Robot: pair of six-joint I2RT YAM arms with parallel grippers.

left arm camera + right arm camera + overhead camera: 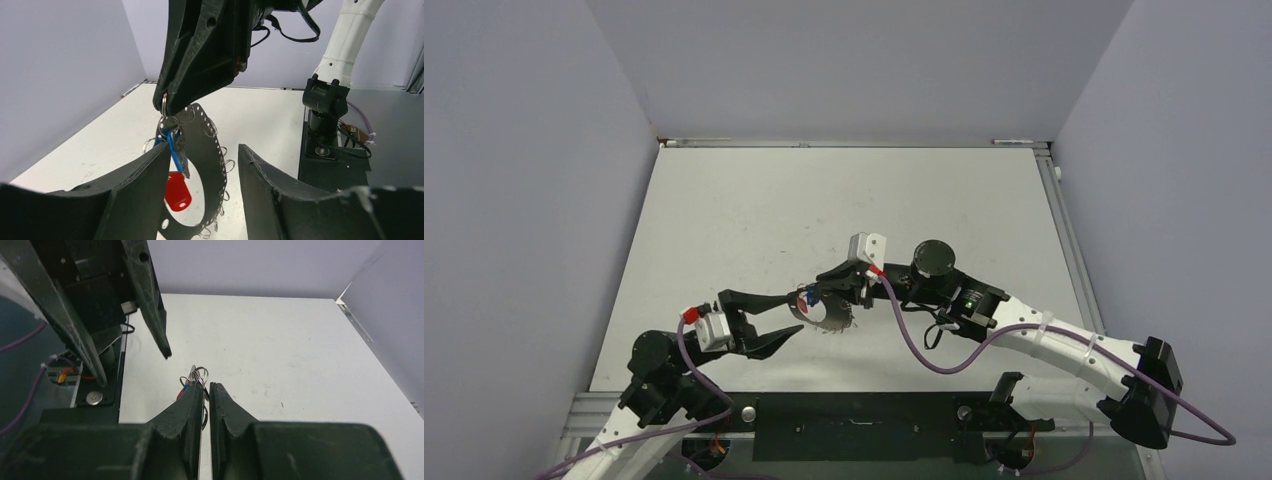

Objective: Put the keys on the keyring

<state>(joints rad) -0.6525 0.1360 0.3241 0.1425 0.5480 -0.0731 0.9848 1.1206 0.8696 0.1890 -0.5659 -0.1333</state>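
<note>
At the top of the keyring (202,145), just under the spot where the right claw (206,385) pinches its rim, the blue key (174,149) hangs from a wire loop, with the red key (178,192) dangling just below it. Gripped by that edge, the keyring hangs upright above the bench (824,200), so both keys drop free. Either side of the keyring stands the left claw (792,318), spread and gripping nothing, seemingly leaving the keys to hang unaided. Whether the red key has its own loop cannot be told.
</note>
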